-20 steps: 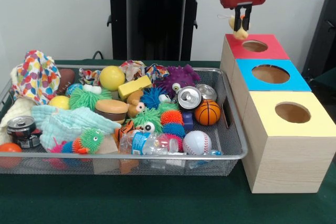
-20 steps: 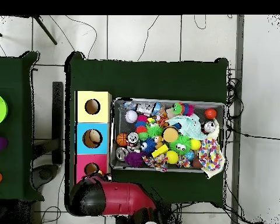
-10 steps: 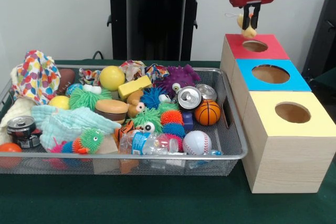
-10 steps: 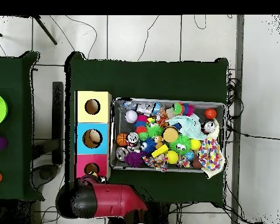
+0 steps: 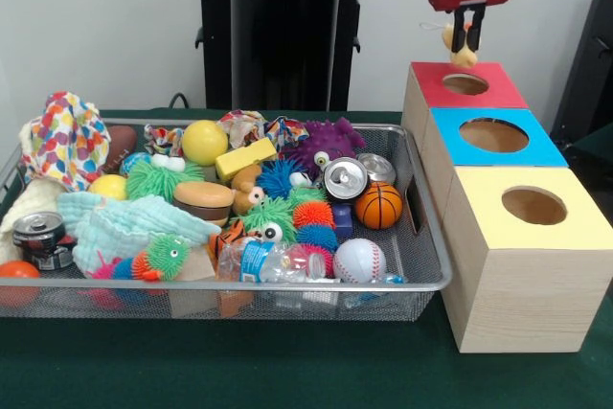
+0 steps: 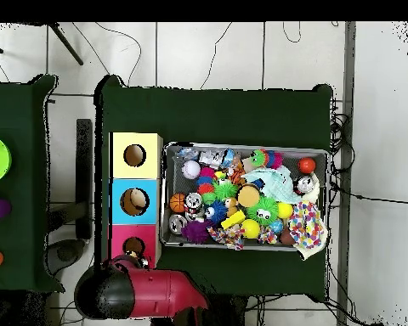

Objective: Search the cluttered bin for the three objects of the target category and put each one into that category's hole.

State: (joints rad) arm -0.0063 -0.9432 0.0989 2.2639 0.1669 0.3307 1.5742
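Arm descends vertically from top edge, red wrist above black fingers. Gripper (image 5: 466, 37) points straight down, jaws clenched on yellow duck toy (image 5: 461, 41), held in air. Red-topped box hole (image 5: 465, 84) lies directly beneath jaws, gap between. Wire-mesh bin (image 5: 421, 265) sits well to side of jaws, below them; tan dog (image 5: 247, 189) and orange tiger (image 5: 227, 235) inside among clutter.
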